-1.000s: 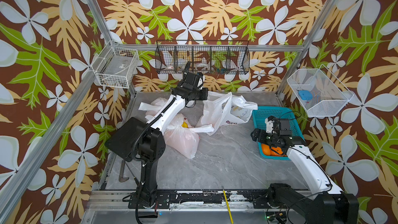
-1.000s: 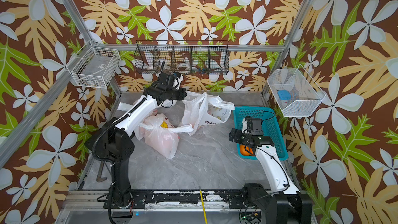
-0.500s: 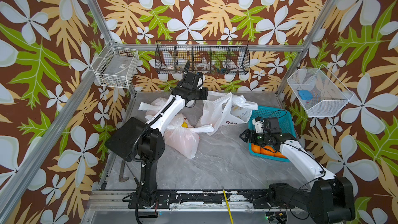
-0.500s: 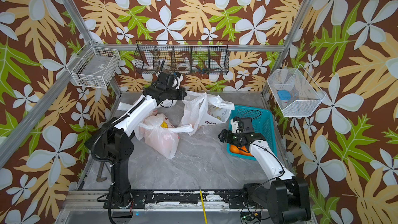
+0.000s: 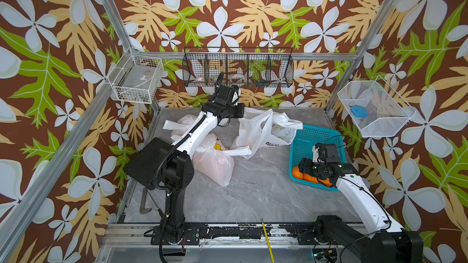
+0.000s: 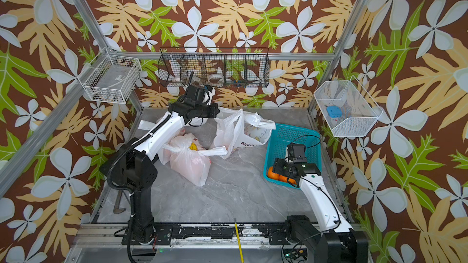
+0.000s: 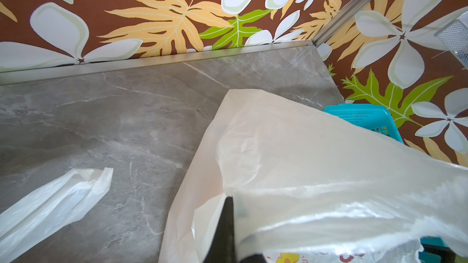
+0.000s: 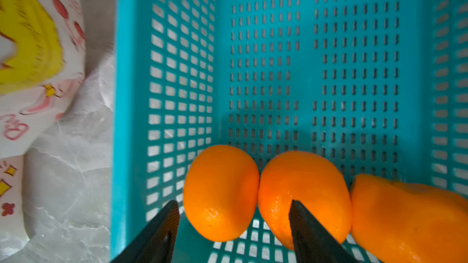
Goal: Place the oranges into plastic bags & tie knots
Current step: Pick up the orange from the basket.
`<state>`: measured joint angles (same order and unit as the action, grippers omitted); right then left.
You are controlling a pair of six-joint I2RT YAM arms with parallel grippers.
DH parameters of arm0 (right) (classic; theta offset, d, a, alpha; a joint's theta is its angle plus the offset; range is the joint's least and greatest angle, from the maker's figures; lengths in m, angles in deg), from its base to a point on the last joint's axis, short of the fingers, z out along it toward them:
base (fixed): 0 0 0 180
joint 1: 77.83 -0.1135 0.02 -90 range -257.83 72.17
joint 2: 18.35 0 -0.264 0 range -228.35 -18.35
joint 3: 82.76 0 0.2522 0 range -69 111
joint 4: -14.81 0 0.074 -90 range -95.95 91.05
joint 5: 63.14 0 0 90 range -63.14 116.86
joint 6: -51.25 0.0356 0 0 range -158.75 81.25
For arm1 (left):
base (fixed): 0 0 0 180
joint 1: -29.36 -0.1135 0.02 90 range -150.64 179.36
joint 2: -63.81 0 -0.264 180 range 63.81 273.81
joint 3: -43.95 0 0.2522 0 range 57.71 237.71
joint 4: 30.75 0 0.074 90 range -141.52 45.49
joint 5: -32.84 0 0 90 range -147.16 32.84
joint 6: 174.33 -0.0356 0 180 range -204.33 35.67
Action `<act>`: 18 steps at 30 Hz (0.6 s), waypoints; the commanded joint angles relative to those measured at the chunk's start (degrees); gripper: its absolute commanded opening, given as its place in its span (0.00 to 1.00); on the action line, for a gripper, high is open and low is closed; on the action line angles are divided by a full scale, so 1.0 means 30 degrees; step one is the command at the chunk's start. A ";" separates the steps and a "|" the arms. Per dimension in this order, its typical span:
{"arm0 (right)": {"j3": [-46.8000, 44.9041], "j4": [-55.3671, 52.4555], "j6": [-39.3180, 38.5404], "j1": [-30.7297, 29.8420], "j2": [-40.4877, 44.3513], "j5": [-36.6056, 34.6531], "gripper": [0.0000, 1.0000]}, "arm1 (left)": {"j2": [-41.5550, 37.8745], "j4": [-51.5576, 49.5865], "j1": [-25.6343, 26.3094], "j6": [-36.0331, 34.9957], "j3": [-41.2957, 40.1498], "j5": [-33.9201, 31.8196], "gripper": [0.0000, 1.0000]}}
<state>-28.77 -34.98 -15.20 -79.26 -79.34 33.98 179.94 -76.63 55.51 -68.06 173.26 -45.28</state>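
Looking down in both top views, the left claw (image 5: 240,112) (image 6: 214,112) reaches to the back of the bench (image 5: 253,193) (image 6: 240,193) and is pinched together on the raised rim of the open bag (image 5: 255,132) (image 6: 228,132), which sags toward the teal basket (image 5: 311,132) (image 6: 291,132). Under that arm lies the filled bag (image 5: 215,165) (image 6: 190,165), its top drawn together with flat strip ends (image 5: 238,151) (image 6: 215,151) sticking out sideways. A third bag (image 5: 184,122) lies behind it, largely hidden by the arm. The right claw (image 5: 304,168) (image 6: 277,166) is inside the basket at its near end, over the oranges (image 5: 310,178) (image 6: 281,177) lined along that wall.

In the left wrist view, thin white plastic of the open bag (image 7: 304,160) drapes over the left claw (image 7: 234,213), leaving only one dark finger clearly visible. A loose bag handle (image 7: 50,211) lies flat on the bench (image 7: 126,110), and a corner of the basket (image 7: 359,115) shows beyond the bag.

In the right wrist view, the right claw (image 8: 233,202) stands apart, its fingers (image 8: 162,223) on either side of one orange (image 8: 220,193). The far finger overlaps the middle orange (image 8: 304,185), which touches the first. Another orange (image 8: 405,218) sits just beside them. All three rest on the perforated floor of the basket (image 8: 329,46), with printed bag plastic (image 8: 38,72) outside its wall.
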 commanded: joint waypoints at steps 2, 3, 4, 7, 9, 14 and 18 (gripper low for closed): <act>-0.0024 -0.0401 -0.0079 -0.0236 -0.0737 0.0260 0.70 | -0.0079 0.0525 -0.0016 -0.0024 -0.0041 0.0079 0.00; -0.0001 -0.0250 -0.0107 -0.0352 -0.0915 0.0397 0.70 | -0.0087 0.0511 -0.0001 -0.0016 -0.0038 0.0112 0.00; -0.0020 -0.0046 -0.0138 -0.0452 -0.1060 0.0599 0.70 | -0.0086 0.0511 0.0010 -0.0033 -0.0053 0.0105 0.00; -0.0021 0.0557 -0.0145 -0.0767 -0.1476 0.1201 0.74 | -0.0134 0.0482 0.0006 -0.0018 -0.0142 0.0054 0.00; 0.0094 0.0684 -0.0254 -0.1039 -0.1903 0.1027 0.78 | -0.0146 0.0515 -0.0016 -0.0019 -0.0219 0.0083 0.00; 0.0146 0.0991 -0.0409 -0.1260 -0.3018 0.0345 0.78 | -0.0196 0.0478 -0.0015 -0.0045 -0.0203 0.0034 0.00; -0.0075 0.1242 -0.0566 -0.1310 -0.4306 -0.0222 0.75 | -0.0216 0.0397 -0.0016 -0.0035 -0.0115 0.0019 0.00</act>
<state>-28.66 -30.94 -16.47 -83.06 -90.60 35.31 179.94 -76.07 55.51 -68.00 172.56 -45.11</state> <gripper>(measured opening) 0.766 0.058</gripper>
